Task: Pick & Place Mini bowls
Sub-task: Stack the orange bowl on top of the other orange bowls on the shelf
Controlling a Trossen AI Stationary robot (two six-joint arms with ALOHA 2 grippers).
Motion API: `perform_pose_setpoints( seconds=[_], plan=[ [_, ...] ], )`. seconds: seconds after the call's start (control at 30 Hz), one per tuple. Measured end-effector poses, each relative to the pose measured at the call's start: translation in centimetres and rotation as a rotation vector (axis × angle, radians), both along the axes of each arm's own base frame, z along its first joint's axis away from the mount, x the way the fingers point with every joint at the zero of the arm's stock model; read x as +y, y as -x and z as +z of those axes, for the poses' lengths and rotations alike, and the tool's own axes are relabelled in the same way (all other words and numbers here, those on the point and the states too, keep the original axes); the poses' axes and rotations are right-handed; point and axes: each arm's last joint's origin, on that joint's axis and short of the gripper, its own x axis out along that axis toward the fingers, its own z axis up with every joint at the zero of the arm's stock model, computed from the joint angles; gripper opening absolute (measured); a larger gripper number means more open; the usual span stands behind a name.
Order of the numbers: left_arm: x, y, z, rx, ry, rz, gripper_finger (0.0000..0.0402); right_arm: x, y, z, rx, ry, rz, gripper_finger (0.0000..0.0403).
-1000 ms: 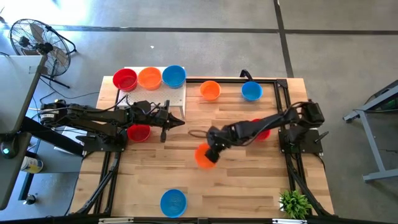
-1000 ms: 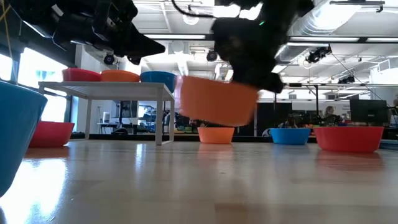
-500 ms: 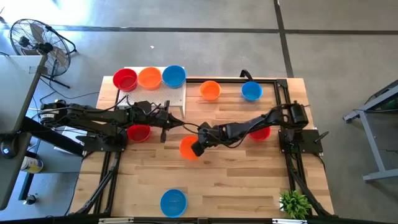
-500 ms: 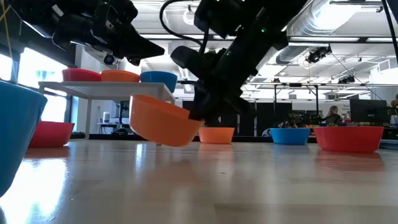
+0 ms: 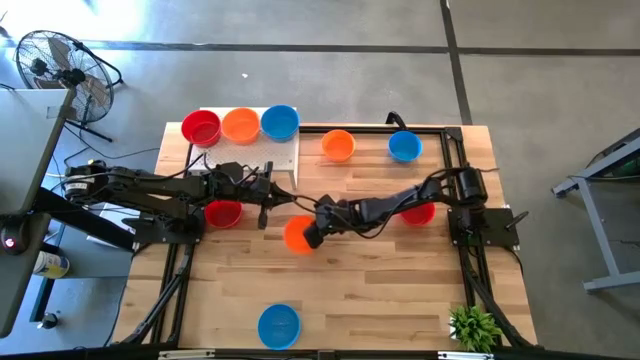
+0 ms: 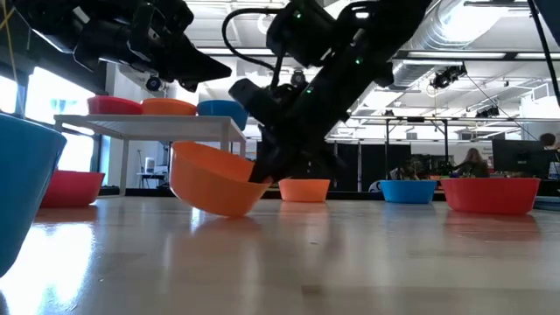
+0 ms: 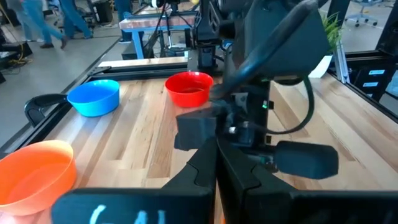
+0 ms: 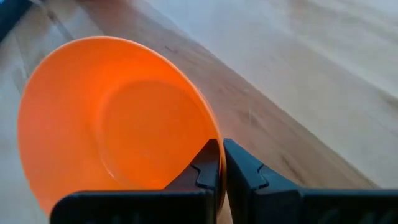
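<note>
While three mini bowls (red, orange, blue) already sit up on the white board (image 5: 283, 155), plenty is left: the right gripper (image 5: 312, 236) is pinching the rim of an orange bowl (image 5: 297, 234), tilted with its base touching mid-table, so it looks like it's being set down. The left gripper (image 5: 290, 201) waits clamped shut and empty, just beside. Loose orange (image 5: 338, 145), blue (image 5: 404, 146), red (image 5: 222, 213) and front blue (image 5: 278, 325) bowls probably still need moving.

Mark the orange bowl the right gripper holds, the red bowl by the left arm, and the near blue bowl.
held orange bowl (image 5: 297, 235), high view, inside.
red bowl (image 5: 223, 213), high view, visible rim.
near blue bowl (image 5: 279, 326), high view, centre.
right gripper (image 8: 221, 163), right wrist view, between fingertips.
</note>
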Motion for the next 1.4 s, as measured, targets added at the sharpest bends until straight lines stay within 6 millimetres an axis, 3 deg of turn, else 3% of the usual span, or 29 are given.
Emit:
perform_pose_setpoints(
  seconds=[0.3,0.63,0.83,1.03,1.27,1.4],
  plan=[
    [0.0,0.0,0.0,0.0,0.001,0.001,0.0,0.0,-0.3,-0.3,-0.026,0.015,-0.014,0.0017],
    [0.0,0.0,-0.1,0.007,0.005,0.002,0.0,0.0,-0.3,-0.2,-0.013,0.093,0.08,0.0082],
    [0.0,0.0,-0.1,0.011,0.005,0.002,0.0,0.0,0.0,2.4,-0.059,0.18,0.158,0.0103],
    [0.0,0.0,-0.2,0.019,0.006,0.005,0.0,0.3,1.0,4.7,-0.025,0.318,0.336,0.0084],
    [0.0,0.0,-0.2,0.021,0.007,0.004,0.0,0.6,1.1,5.2,-0.036,0.442,0.555,0.0009],
    [0.0,0.1,-0.3,0.029,0.008,0.004,0.0,0.1,0.8,5.5,-0.08,0.485,0.6,0.001]
  ],
)
